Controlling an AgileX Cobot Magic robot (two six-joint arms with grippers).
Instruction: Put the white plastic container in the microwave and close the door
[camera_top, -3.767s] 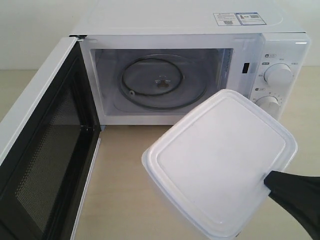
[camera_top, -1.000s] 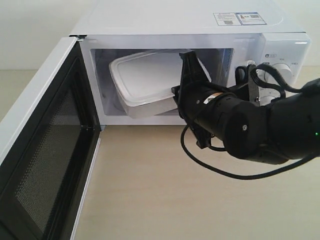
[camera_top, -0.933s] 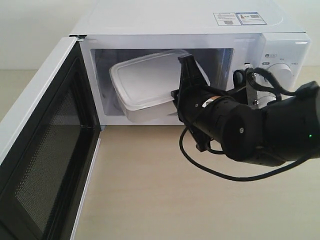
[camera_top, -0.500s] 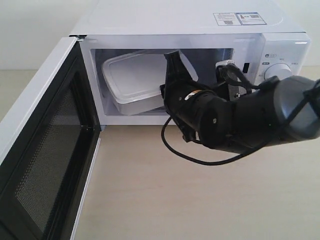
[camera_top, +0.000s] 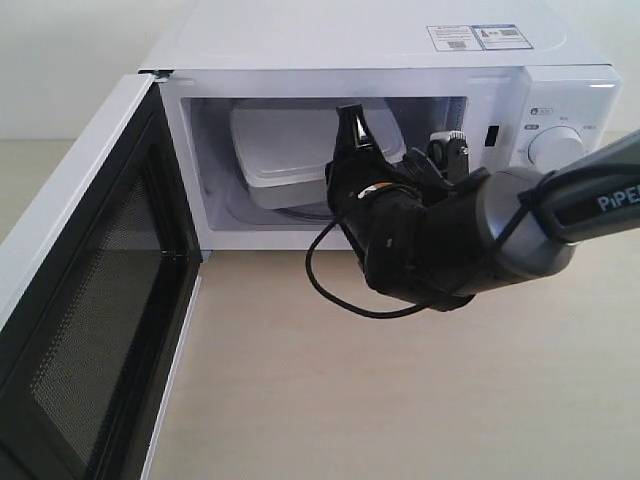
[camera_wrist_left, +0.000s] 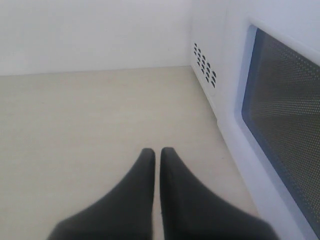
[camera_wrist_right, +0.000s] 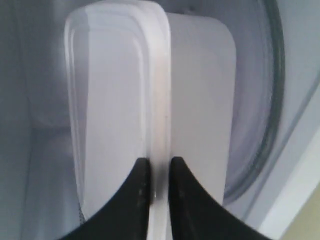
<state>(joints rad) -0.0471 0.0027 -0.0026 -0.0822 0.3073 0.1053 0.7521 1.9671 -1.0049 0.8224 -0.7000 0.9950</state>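
The white plastic container (camera_top: 285, 145) hangs inside the cavity of the white microwave (camera_top: 380, 45), just above the glass turntable (camera_top: 300, 210). My right gripper (camera_top: 350, 125) reaches into the cavity and is shut on the container's lid rim. In the right wrist view the black fingers (camera_wrist_right: 139, 187) pinch that rim of the container (camera_wrist_right: 115, 110), with the turntable ring (camera_wrist_right: 272, 100) behind it. The door (camera_top: 85, 310) stands swung wide open at the left. My left gripper (camera_wrist_left: 156, 152) is shut on nothing, above the table beside the outer face of the door (camera_wrist_left: 282, 115).
The two dials (camera_top: 555, 148) sit on the panel right of the cavity, partly behind my right arm (camera_top: 470, 240). A loose black cable (camera_top: 335, 295) hangs from that arm over the beige table (camera_top: 330, 400). A pale wall (camera_wrist_left: 95, 30) rises behind the table.
The right gripper has carried the container from in front of the microwave into the cavity, then pushed it deeper and levelled it over the last second. The door has not moved.
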